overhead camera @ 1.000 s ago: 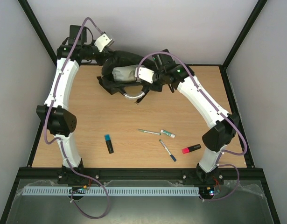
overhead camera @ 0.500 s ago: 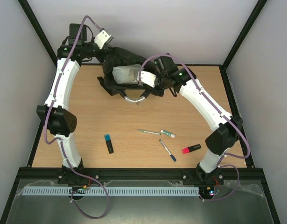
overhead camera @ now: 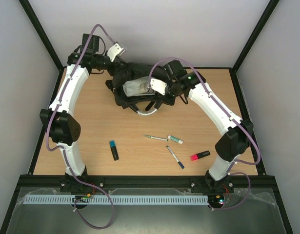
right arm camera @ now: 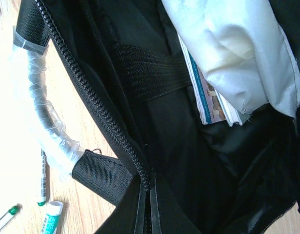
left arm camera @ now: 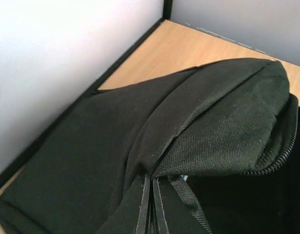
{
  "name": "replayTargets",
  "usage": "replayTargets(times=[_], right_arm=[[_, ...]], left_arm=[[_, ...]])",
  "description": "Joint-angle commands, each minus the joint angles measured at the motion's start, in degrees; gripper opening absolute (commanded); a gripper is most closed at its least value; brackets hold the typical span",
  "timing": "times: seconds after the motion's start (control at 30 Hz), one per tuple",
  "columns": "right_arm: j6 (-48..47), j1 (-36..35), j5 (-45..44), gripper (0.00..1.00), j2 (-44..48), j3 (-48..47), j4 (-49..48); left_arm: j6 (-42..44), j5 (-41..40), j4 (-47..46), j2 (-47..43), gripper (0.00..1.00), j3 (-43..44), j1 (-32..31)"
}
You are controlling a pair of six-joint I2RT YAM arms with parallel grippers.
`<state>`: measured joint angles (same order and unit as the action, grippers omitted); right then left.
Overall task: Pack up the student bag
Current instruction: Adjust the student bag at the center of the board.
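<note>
The large black soft fabric student bag (overhead camera: 121, 98) lies at the far middle of the light wooden worktop (overhead camera: 91, 126), its main zip open. The left tool (left arm camera: 150, 207) is clenched on a fold of the bag's cloth at its far left edge. The right tool (right arm camera: 146, 209) is clenched on the zipped rim at the right side of the opening. Inside the bag lie a crumpled whitish pouch (right arm camera: 237, 48) and, just under it, a thin printed booklet (right arm camera: 208, 105). The bag's plastic-wrapped loop handle (right arm camera: 42, 122) rests on the worktop at its near side.

Well apart, nearer on the worktop, lie:
- a black marker with a blue cap (overhead camera: 113, 150)
- a slim green-tipped pen (overhead camera: 155, 138)
- a small white tube with a green end (overhead camera: 175, 140)
- a white pen with a dark blue tip (overhead camera: 175, 157)
- a red highlighter (overhead camera: 200, 155)
</note>
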<state>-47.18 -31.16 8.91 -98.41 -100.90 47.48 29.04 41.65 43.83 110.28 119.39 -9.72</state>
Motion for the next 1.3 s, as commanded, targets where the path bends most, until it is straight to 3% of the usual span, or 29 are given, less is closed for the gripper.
replayTargets(times=[0.0,0.33,0.5,0.73,0.83,0.9,1.1,1.27], right_arm=[[-0.1,0.4,1.3,0.03,1.4,1.8,3.8],[-3.4,0.5,2.2,0.05,-4.3,7.7,14.1],[-3.3,0.5,-0.4,0.08,-5.9,13.9,12.3],[-1.1,1.1,-4.8,0.09,-7.6,15.3,8.6],[-0.5,1.2,-3.4,0.17,-6.4,15.4,7.9],[-0.5,1.2,-1.1,0.27,-5.6,15.3,9.0],[-1.8,1.2,5.8,0.55,-2.5,13.7,15.8],[-1.8,1.2,8.4,0.62,1.6,12.8,18.0]], left_arm=[[-1.0,4.6,1.7,-1.4,0.02,-3.7,0.5],[-0.4,7.8,2.4,-1.1,0.02,-15.1,-1.0],[-1.0,8.7,4.5,0.7,0.03,-17.9,-2.4],[-4.5,6.8,3.4,2.2,0.04,-20.0,-5.0],[-5.0,5.7,3.2,2.3,0.06,-19.9,-5.1],[-5.3,4.3,3.0,2.1,0.13,-19.7,-5.1],[-3.2,-2.7,3.8,-0.7,0.53,-20.5,-5.0],[-6.6,-11.5,0.1,-6.3,0.75,-24.6,-4.3]])
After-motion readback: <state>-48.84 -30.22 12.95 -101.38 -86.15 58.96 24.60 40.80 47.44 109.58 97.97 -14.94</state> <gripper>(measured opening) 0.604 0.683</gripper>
